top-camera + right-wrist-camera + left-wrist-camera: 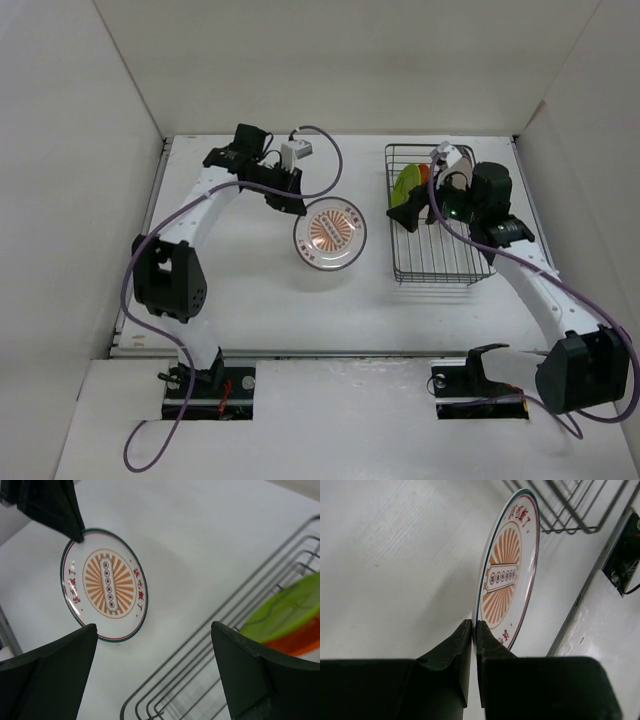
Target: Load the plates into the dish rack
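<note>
The patterned plate [330, 238] is held up above the desk [250, 300], apart from the dish rack [435, 255], with the left fingers [462, 645] pinching its rim. The lime green plate [285, 612] and the orange plate [300, 637] are already standing racked, so this one is waiting to be loaded. The right fingers [60, 665] are hanging spread over the rack.

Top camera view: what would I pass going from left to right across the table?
Left arm's black joint → left gripper → white plate with orange sunburst, pinched at its rim by that gripper → grey wire dish rack holding a green plate → right arm's black joint.
</note>
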You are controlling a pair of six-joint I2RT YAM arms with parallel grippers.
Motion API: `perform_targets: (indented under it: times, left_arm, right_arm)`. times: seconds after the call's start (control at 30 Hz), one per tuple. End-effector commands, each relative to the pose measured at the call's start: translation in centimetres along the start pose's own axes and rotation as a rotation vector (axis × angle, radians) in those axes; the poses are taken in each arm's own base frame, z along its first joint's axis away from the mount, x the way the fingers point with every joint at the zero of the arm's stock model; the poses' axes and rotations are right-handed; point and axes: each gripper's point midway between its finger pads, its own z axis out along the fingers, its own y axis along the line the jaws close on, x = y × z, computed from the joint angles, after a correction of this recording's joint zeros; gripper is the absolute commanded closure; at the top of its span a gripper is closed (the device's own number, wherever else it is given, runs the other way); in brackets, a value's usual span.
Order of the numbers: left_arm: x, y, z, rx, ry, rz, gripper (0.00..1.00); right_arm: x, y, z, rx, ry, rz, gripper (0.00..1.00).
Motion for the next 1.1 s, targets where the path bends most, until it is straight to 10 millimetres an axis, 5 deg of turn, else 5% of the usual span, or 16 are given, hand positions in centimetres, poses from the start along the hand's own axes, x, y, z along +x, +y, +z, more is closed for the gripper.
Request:
perform_targets:
  times: [0.0, 0.4, 0.47, 0.53, 0.6, 0.67, 0.7, 0.73, 0.77, 0.8, 0.87, 0.97, 1.07]
  left_arm:
    - [-2.3, -5.1, -4.7, 0.062, -0.081, 0.141, 1.0]
    - [-3.4, -10.3, -7.7, 0.112, -0.128, 0.286, 1.0]
    - [-3.7, -10.6, -7.9, 0.121, -0.138, 0.294, 1.0]
    - [-4.1, -10.7, -8.0, 0.117, -0.151, 0.309, 1.0]
    - [-4.5, -10.3, -8.0, 0.099, -0.161, 0.31, 1.0]
    - [-4.8, -9.6, -7.8, 0.064, -0.168, 0.292, 1.0]
    - [-5.2, -8.4, -7.6, 0.005, -0.175, 0.28, 0.92]
    - [-5.0, -7.5, -7.1, -0.022, -0.158, 0.232, 0.7]
    - [-4.9, -6.8, -6.7, -0.044, -0.15, 0.213, 0.11]
    - [-5.2, -6.0, -6.3, -0.07, -0.152, 0.199, 0.0]
    - [-4.4, -4.3, -5.6, -0.126, -0.127, 0.155, 0.0]
    - [-5.0, -1.9, -5.7, -0.257, -0.15, 0.1, 0.0]
    - [-4.9, 0.3, -5.4, -0.367, -0.138, 0.056, 0.0]
  right_arm:
    - [-2.8, 3.7, 1.1, -0.196, -0.099, -0.176, 0.01]
    - [-0.6, 9.6, 7.7, -0.427, -0.016, -0.192, 0.06]
    - [-0.1, 10.6, 8.6, -0.461, -0.004, -0.17, 0.2]
    - [-0.4, 11.8, 8.8, -0.508, -0.015, -0.163, 0.68]
    - [-1.2, 11.8, 8.7, -0.484, -0.03, -0.132, 0.94]
    - [-3.6, 10.9, 7.3, -0.405, -0.067, -0.107, 1.0]
    - [-4.4, 10.0, 6.6, -0.35, -0.069, -0.097, 1.0]
    - [-5.6, 6.9, 5.9, -0.176, -0.088, -0.08, 1.0]
    - [-5.9, 5.3, 4.5, -0.056, -0.052, -0.047, 1.0]
    - [-7.8, 3.7, 2.1, 0.08, -0.085, -0.047, 1.0]
    - [-9.4, -2.3, -2.3, 0.45, -0.094, -0.012, 1.0]
    - [-11.2, -7.0, -9.9, 0.805, -0.084, 0.006, 1.0]
    - [-11.9, -9.5, -14.3, 0.992, -0.077, 0.017, 1.0]
